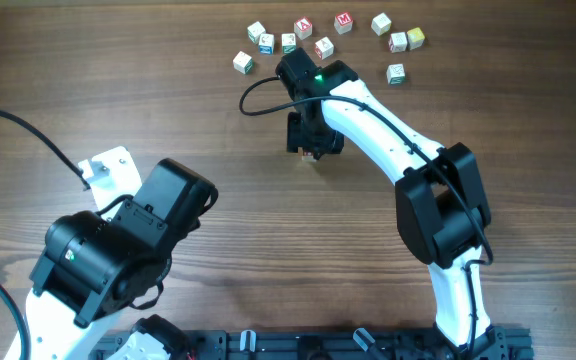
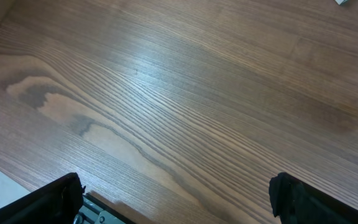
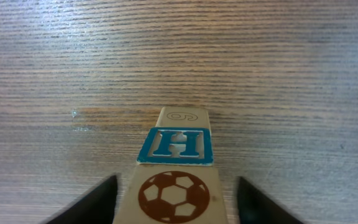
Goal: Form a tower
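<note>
Plainly the tower [image 3: 178, 163] shows soccer-ball, blue H and cream faces, the right pincer [image 3: 176, 186] parted around it.

surface: wooden table [image 1: 268, 230]; on it: loose letter cubes [image 1: 324, 47] far side; tower [image 3: 174, 163] mid-table

Two arms at a wooden table [image 1: 168, 100], letter cubes [image 1: 324, 47] scattered along the top.
The right end effector [image 1: 310, 145] points down at upper centre, just below them; left arm [image 1: 118, 250] folded lower left.
</note>
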### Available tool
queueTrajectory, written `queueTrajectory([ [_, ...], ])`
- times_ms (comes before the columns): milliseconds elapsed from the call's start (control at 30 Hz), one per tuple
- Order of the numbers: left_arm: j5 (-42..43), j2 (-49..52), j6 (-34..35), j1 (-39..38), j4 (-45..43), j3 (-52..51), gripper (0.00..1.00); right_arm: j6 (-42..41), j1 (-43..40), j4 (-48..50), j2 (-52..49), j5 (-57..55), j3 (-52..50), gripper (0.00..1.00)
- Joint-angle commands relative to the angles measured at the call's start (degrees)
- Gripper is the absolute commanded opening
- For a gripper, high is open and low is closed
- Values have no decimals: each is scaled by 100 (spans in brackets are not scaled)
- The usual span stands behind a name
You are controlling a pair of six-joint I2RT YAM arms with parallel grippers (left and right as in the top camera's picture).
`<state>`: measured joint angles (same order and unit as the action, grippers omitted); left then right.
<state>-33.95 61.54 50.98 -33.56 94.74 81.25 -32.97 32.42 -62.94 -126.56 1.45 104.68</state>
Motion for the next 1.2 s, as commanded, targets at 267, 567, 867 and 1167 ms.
queueTrajectory([
  [267, 7, -4, 92, 35, 0, -7, 100, 2, -20, -144, 310, -42, 267, 100],
  [567, 7, -4, 92, 35, 2, -7, 100, 144, -24, -743, 3228, -951, 363, 100],
  [867, 7, -4, 92, 35, 2, -7, 100, 223, -24, -1147, 4566, -988, 363, 100],
  [1167, 7, -4, 92, 35, 0, -7, 100, 1150, -31, -1095, 4708, -2144, 363, 100],
])
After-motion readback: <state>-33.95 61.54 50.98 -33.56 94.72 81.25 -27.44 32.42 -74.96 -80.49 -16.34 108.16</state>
